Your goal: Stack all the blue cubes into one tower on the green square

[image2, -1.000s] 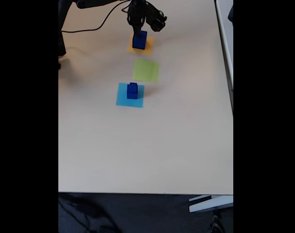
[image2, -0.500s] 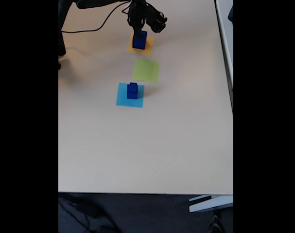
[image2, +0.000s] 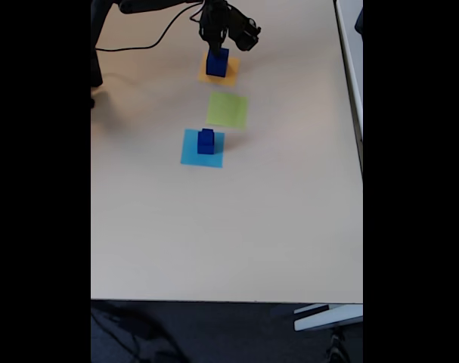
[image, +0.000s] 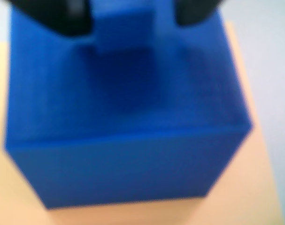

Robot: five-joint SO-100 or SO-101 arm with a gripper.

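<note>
Hovering over the orange square (image2: 218,69) at twelve o'clock on the counter (image2: 229,227), your end effector (image2: 215,50) brackets a small blue cube (image: 124,26) atop a larger blue cube (image: 128,136); whether it grips, you cannot tell. Another blue stack (image2: 206,141) stands on the light-blue square (image2: 191,155). At centre, the green square (image2: 227,110) lies bare. Judged step: pick-up. Next: close firmly, lift straight, carry toward six o'clock.

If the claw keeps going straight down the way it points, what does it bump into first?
Probably the small blue cube sitting between its fingers, on top of the big blue cube. The claw points down at that stack on the orange square. The wrist view is blurry, so whether it already touches is unclear.
</note>
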